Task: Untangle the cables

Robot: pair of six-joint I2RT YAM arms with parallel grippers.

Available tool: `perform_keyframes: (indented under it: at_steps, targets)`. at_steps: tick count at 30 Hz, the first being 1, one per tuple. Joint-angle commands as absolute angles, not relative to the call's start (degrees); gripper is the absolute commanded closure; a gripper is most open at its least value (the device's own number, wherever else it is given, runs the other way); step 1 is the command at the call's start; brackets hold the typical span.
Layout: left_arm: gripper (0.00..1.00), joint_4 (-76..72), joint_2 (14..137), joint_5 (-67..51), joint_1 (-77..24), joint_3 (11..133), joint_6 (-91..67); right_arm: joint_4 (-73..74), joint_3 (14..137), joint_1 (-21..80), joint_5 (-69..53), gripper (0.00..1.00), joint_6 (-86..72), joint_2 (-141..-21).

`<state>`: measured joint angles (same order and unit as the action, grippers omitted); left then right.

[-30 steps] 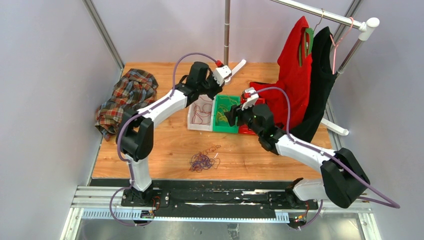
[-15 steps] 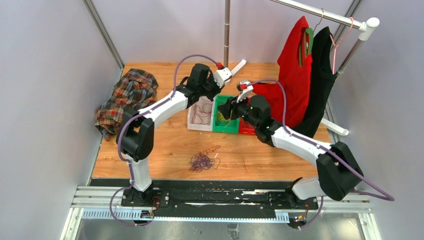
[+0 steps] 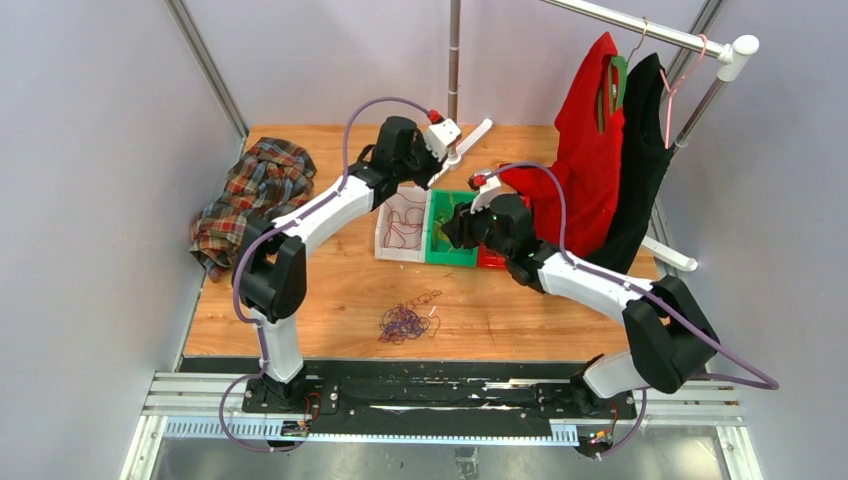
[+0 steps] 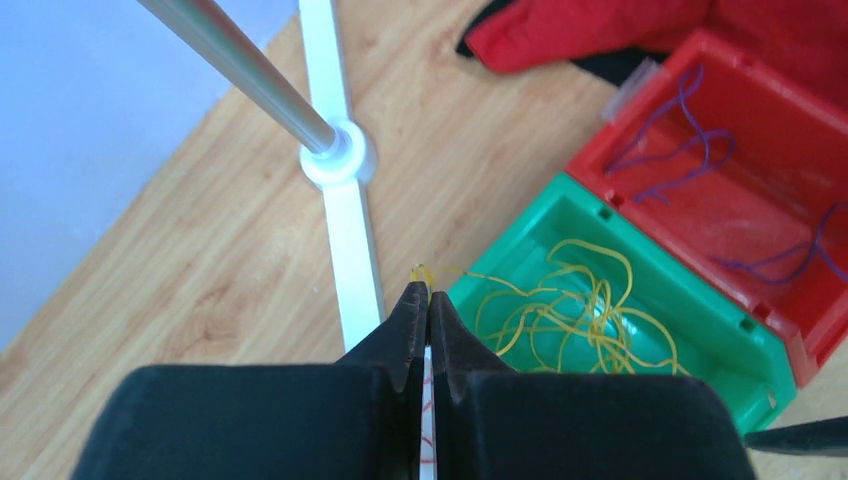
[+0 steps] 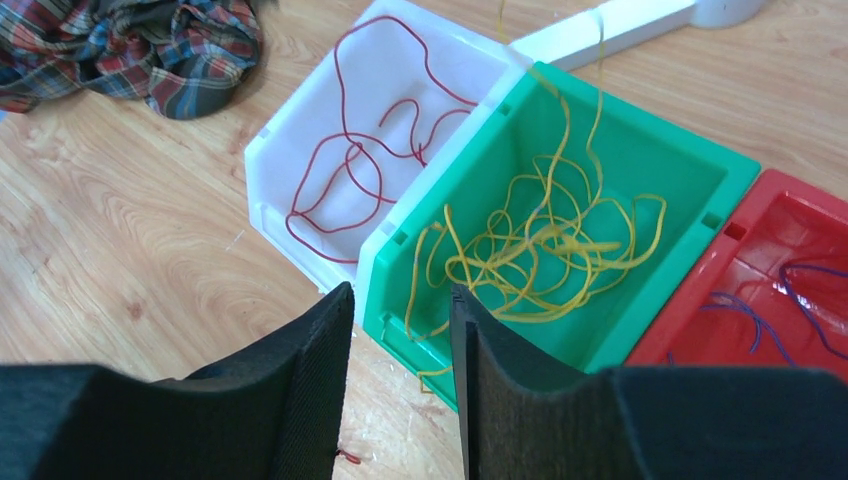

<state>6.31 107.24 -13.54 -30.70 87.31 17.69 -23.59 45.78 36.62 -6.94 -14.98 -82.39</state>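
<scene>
A mixed tangle of purple and dark red cables [image 3: 403,322] lies on the wooden table near the front. Yellow cables [image 5: 540,240] fill the green bin [image 5: 640,300]. A dark red cable [image 5: 350,170] lies in the white bin [image 5: 270,170], and purple cables [image 4: 680,150] lie in the red bin [image 4: 790,120]. My left gripper [image 4: 427,288] is shut on one yellow strand, which runs down into the green bin. My right gripper [image 5: 400,300] hangs open over that bin's front rim, holding nothing. One yellow loop [image 5: 432,376] droops over that rim.
A crumpled plaid shirt [image 3: 250,195] lies at the table's left. A clothes rack pole [image 4: 250,75] on a white foot [image 4: 345,215] stands just behind the bins. Red [image 3: 590,140] and black [image 3: 640,170] garments hang at the right, the red one draping onto the table.
My right gripper has moved left over the green bin and its jaws have narrowed. My left gripper has shifted slightly back and up, still pinching the yellow strand.
</scene>
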Motion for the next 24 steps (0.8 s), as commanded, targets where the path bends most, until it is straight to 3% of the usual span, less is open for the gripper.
perform_keyframes:
  at_steps: [1,4,9,12,18,24]
  targets:
    - [1.00,2.96,108.04,-11.97,-30.15,92.22,13.64,-18.73,47.76,36.02,-4.84,0.57,-13.56,-84.14]
    - [1.00,3.73,108.49,-12.75,-30.15,92.86,13.68,-12.67,51.16,36.03,-1.74,0.50,-13.84,-86.20]
    - [1.00,4.10,108.63,-13.38,-30.15,92.68,14.34,-10.79,51.83,36.04,-1.96,0.51,-15.33,-89.44]
    - [1.00,4.34,108.51,-13.73,-30.15,92.42,14.30,-11.60,53.39,36.04,-3.44,0.59,-16.24,-93.91]
    - [0.99,4.51,107.78,-14.42,-30.15,91.10,14.34,-12.19,57.19,36.04,-3.00,0.97,-15.36,-96.15]
    - [1.00,5.12,107.01,-15.56,-30.15,90.18,13.88,-13.90,59.81,34.90,-0.60,0.99,-12.96,-95.58]
